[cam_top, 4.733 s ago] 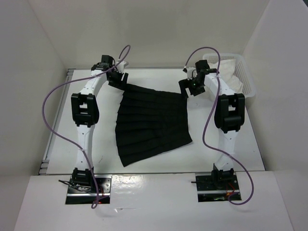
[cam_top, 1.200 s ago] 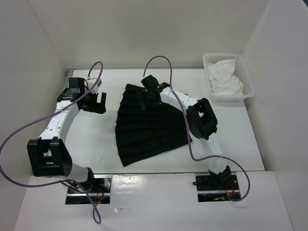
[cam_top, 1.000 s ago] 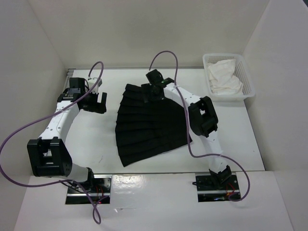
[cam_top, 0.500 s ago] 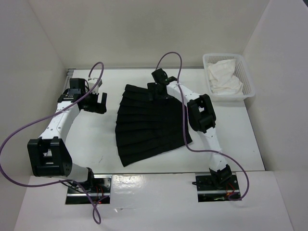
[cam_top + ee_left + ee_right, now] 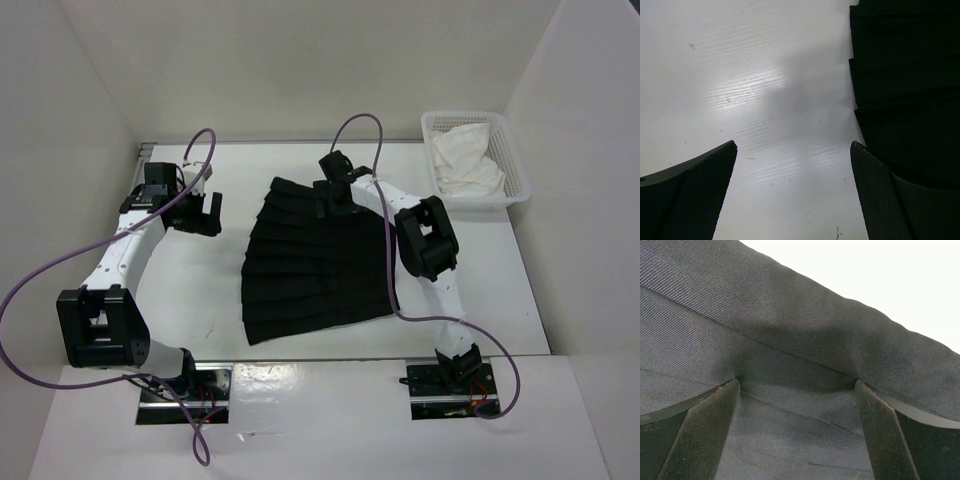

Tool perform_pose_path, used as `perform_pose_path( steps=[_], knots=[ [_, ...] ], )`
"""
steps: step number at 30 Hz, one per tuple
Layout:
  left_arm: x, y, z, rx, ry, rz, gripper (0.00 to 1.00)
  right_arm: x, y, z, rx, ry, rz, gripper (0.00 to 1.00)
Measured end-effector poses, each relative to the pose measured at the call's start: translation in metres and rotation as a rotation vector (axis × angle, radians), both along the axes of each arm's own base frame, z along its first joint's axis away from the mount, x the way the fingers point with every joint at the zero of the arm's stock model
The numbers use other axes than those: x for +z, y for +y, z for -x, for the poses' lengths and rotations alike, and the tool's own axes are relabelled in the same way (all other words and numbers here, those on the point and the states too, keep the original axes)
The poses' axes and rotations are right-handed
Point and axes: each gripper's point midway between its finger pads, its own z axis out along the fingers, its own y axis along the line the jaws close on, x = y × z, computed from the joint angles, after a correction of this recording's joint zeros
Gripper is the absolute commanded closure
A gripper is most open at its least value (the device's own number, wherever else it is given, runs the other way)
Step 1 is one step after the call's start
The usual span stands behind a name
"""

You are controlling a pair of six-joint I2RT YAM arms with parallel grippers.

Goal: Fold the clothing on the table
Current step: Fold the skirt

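Top external view: black pleated skirt (image 5: 315,260) flat on the table (image 5: 480,290). Right gripper (image 5: 335,207), jaws apart, rests on its far edge. Left gripper (image 5: 203,218), jaws apart, hovers to its left.

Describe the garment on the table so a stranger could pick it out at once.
On the white table, at its middle, lies a black pleated skirt, spread flat and fanning wider toward the left edge. It is the only dark fabric: the other cloth is white, crumpled in a basket at the far right corner.
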Motion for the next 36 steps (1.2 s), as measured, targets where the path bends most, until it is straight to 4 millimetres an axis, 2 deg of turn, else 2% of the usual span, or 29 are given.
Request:
perform_pose_path(
  steps=[8, 11, 16, 19, 25, 29, 32, 36],
  knots=[
    [0.001, 0.0, 0.0, 0.0, -0.003, 0.0, 0.0, -0.001, 0.0, 0.016, 0.018, -0.004, 0.013, 0.01],
    [0.001, 0.0, 0.0, 0.0, -0.003, 0.0, 0.0, -0.001, 0.009, 0.024, 0.05, -0.02, 0.029, 0.01],
    [0.001, 0.0, 0.0, 0.0, -0.003, 0.0, 0.0, -0.001, 0.036, 0.043, 0.14, -0.028, 0.039, 0.01],
    [0.001, 0.0, 0.0, 0.0, -0.004, 0.0, 0.0, -0.001, 0.042, 0.049, 0.171, -0.026, 0.037, 0.01],
    [0.001, -0.001, 0.0, -0.003, -0.004, 0.002, 0.0, 0.0, 0.044, 0.055, 0.197, -0.016, 0.025, 0.01],
    [0.004, -0.009, -0.001, -0.039, -0.015, 0.04, 0.0, 0.003, 0.039, 0.066, 0.238, 0.012, 0.036, 0.01],
    [0.005, -0.021, -0.005, -0.096, -0.018, 0.088, 0.0, 0.017, 0.039, 0.076, 0.288, 0.032, 0.024, 0.01],
    [0.001, -0.032, -0.025, -0.151, -0.018, 0.142, 0.01, 0.064, 0.046, 0.083, 0.36, -0.012, -0.058, 0.01]
  ],
)
